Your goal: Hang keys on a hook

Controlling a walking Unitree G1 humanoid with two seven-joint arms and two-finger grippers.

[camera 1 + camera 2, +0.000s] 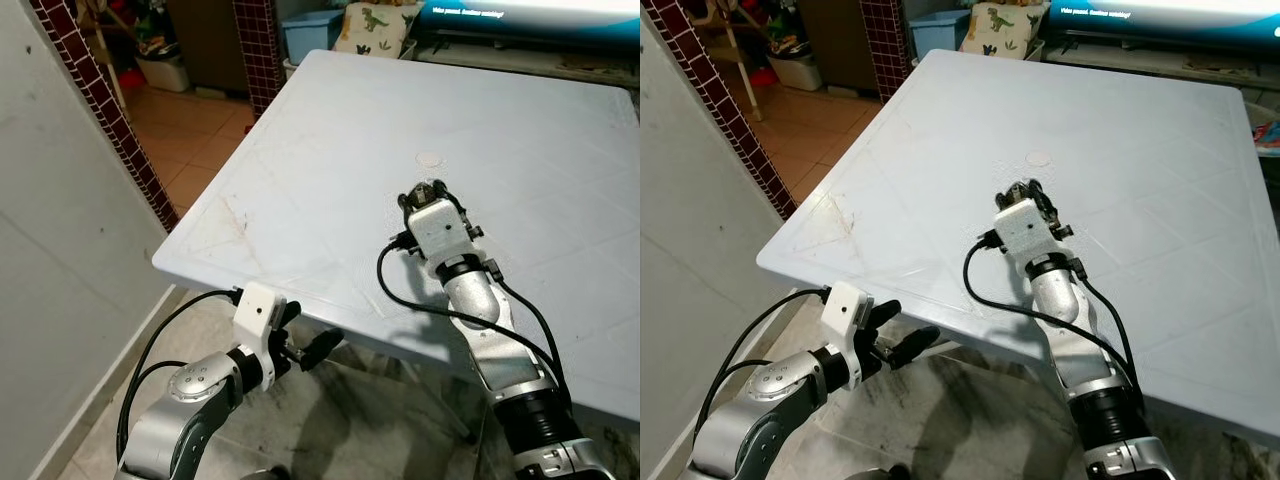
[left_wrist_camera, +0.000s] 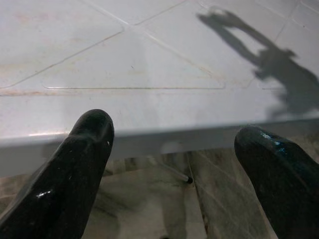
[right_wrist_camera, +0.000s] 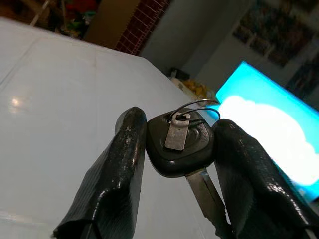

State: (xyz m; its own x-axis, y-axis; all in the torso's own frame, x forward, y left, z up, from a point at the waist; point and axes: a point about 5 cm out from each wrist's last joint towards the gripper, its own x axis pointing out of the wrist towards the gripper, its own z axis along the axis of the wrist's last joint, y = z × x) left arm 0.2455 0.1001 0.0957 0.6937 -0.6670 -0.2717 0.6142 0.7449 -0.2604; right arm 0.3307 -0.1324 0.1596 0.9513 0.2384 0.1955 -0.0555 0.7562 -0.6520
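Right gripper (image 3: pixel 177 149) over middle of white table (image 1: pixel 300 150), fingers clamped on key (image 3: pixel 178 142): black rounded plastic head, small silver tag, thin wire ring, metal blade. Left gripper (image 2: pixel 174 164) just in front of table's near edge, fingers apart, holding nothing.

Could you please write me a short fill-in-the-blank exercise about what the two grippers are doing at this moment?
1. The right gripper is shut on a black-headed metal ____.
2. The right gripper is over the pale grey plastic ____.
3. The left gripper is in front of the table edge with its fingers ____.
4. A thin wire ____ passes through the key head.

Missing words: key; table; open; ring
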